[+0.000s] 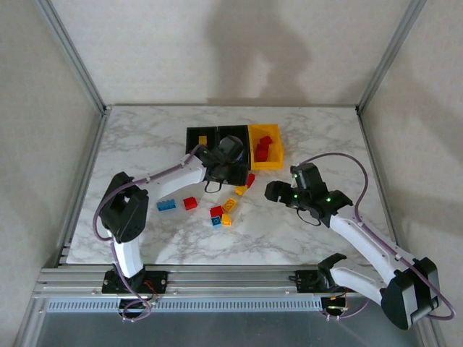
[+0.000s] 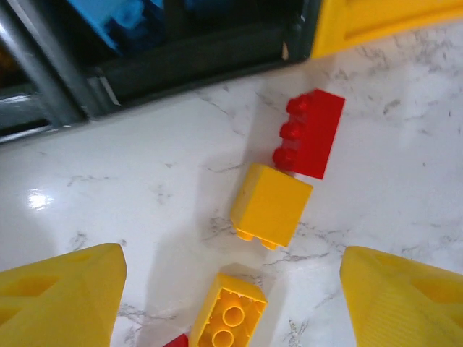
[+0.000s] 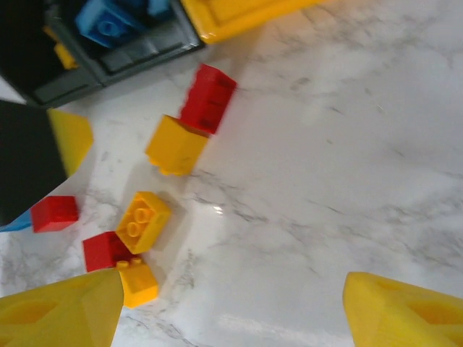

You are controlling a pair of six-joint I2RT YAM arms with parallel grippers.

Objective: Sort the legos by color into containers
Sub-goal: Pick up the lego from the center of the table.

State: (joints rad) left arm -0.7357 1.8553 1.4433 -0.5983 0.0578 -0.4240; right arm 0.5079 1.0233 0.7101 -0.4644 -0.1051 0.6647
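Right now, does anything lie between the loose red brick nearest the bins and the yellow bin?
Nothing visible: only bare table separates the red brick from the yellow bin; the yellow brick lies on its far side.

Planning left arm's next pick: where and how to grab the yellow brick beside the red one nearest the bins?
Likely from straight above, pinching the yellow brick across its two smooth free sides. It lies tipped, studs pointing sideways; the red brick crowds the end opposite.

Left claw spread wide, empty; right claw likewise.
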